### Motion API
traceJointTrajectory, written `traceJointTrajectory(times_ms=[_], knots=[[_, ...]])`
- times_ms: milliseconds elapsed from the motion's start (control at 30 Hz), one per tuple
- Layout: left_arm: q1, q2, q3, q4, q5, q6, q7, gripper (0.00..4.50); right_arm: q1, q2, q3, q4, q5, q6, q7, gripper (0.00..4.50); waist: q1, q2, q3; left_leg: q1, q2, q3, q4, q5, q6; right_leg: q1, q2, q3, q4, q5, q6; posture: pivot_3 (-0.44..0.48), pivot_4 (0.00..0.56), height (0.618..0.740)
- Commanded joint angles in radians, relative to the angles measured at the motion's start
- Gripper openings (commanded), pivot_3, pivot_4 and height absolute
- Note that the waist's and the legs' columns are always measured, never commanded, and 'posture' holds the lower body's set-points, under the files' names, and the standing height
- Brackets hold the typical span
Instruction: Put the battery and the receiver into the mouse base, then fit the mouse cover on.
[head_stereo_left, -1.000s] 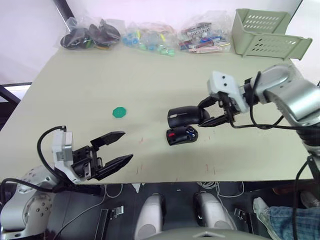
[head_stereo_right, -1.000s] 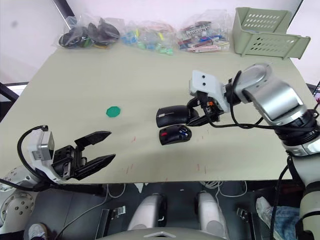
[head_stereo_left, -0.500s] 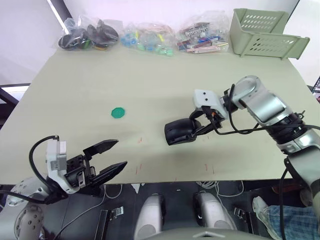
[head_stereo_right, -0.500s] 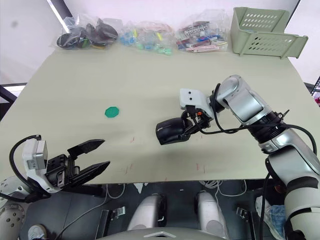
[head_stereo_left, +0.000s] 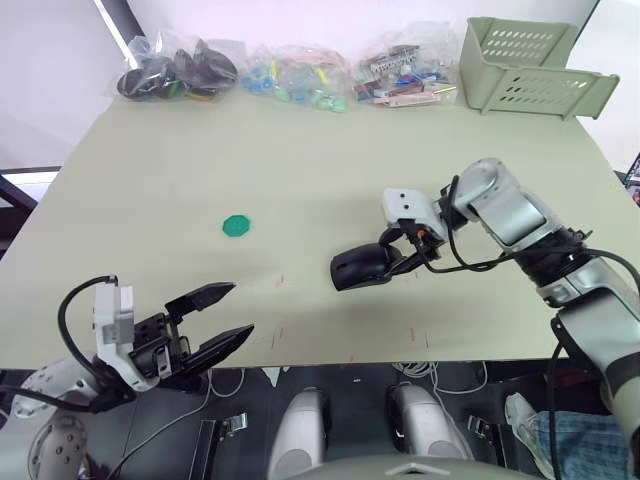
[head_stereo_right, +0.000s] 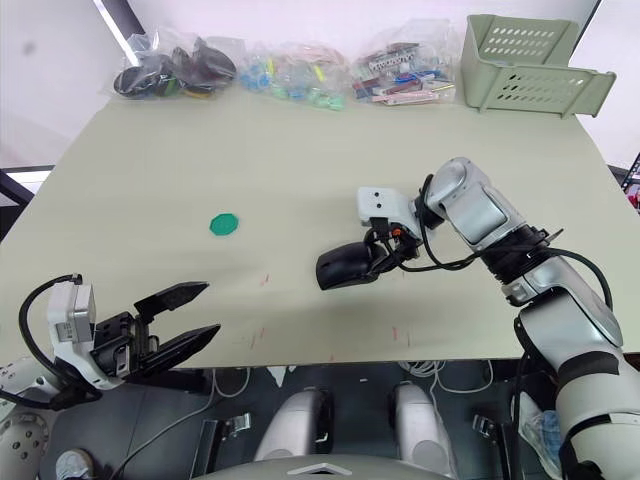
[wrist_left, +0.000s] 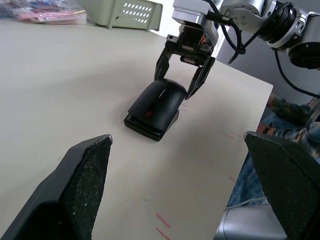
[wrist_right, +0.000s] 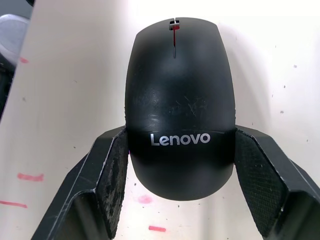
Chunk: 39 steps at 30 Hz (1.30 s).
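the mouse cover (wrist_right: 179, 105) sits on top of the mouse base (wrist_left: 145, 126) near the middle of the counter (head_stereo_left: 300, 180), a bit toward the robot's right. the right pincer (wrist_right: 180, 185) has its fingers (wrist_right: 116, 175) pressed against both sides of the cover's rear end, so it's gripping the cover. the right wrist view shows the lenovo logo across the back of the cover and a red scroll wheel at the front. the left wrist view gives the side angle: the base peeks out as a thin black slab under the cover, and the cover looks slightly tilted up at the rear rather than seated flush, though i can't tell for sure.

compared to a second ago, the cover was held above and behind the open base, with the red patch and the blue battery visible inside. now the cover hides all of that. the right arm has dropped lower and the elbow swung in.

the right arm reaches in from the right with the wrist bent down toward the counter. the left pincer (head_stereo_left: 215, 320) hangs at the near left edge of the counter, fingers spread wide apart, holding nothing. a green disc (head_stereo_left: 236, 225) lies well left of the mouse.
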Motion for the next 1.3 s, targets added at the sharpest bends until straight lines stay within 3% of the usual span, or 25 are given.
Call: traceJointTrajectory(times_ms=[33, 1067, 1167, 1233, 1300], knots=[[0.010, -0.001, 0.035, -0.040, -0.013, -0.011, 0.003, 4.50, -0.017, 0.013, -0.028, 0.003, -0.009, -0.020, 0.007, 3.15, 0.000, 0.000, 0.000, 0.000, 0.000, 0.000, 0.000, 0.000, 0.000, 0.000, 0.000, 0.000, 0.000, 0.000, 0.000, 0.000, 0.150, 0.740], [0.051, -0.022, 0.031, -0.055, -0.004, -0.027, 0.001, 4.50, -0.036, 0.068, -0.038, 0.115, -0.056, -0.051, 0.050, 3.15, -0.002, 0.000, 0.000, 0.000, 0.000, 0.000, 0.000, 0.000, 0.000, 0.000, 0.000, 0.000, 0.000, 0.000, 0.000, 0.000, 0.150, 0.740], [0.052, -0.023, 0.032, -0.054, -0.002, -0.030, -0.001, 4.50, -0.036, 0.069, -0.040, 0.111, -0.059, -0.058, 0.051, 3.76, -0.002, 0.000, 0.000, 0.000, 0.000, 0.000, 0.000, 0.000, 0.000, 0.000, 0.000, 0.000, 0.000, 0.000, 0.000, 0.000, 0.150, 0.740], [0.053, -0.025, 0.031, -0.053, 0.000, -0.031, -0.001, 4.50, -0.035, 0.069, -0.044, 0.102, -0.060, -0.063, 0.046, 4.44, -0.002, 0.000, 0.000, 0.001, 0.000, 0.000, 0.000, 0.000, 0.000, 0.000, 0.001, 0.000, 0.000, 0.000, 0.000, 0.000, 0.150, 0.740], [0.055, -0.027, 0.029, -0.053, 0.001, -0.033, -0.003, 4.50, -0.034, 0.067, -0.050, 0.089, -0.060, -0.063, 0.043, 4.44, -0.001, 0.000, 0.000, 0.001, 0.000, 0.000, 0.000, 0.000, 0.000, 0.000, 0.001, 0.000, 0.001, 0.000, 0.000, 0.000, 0.150, 0.740]])
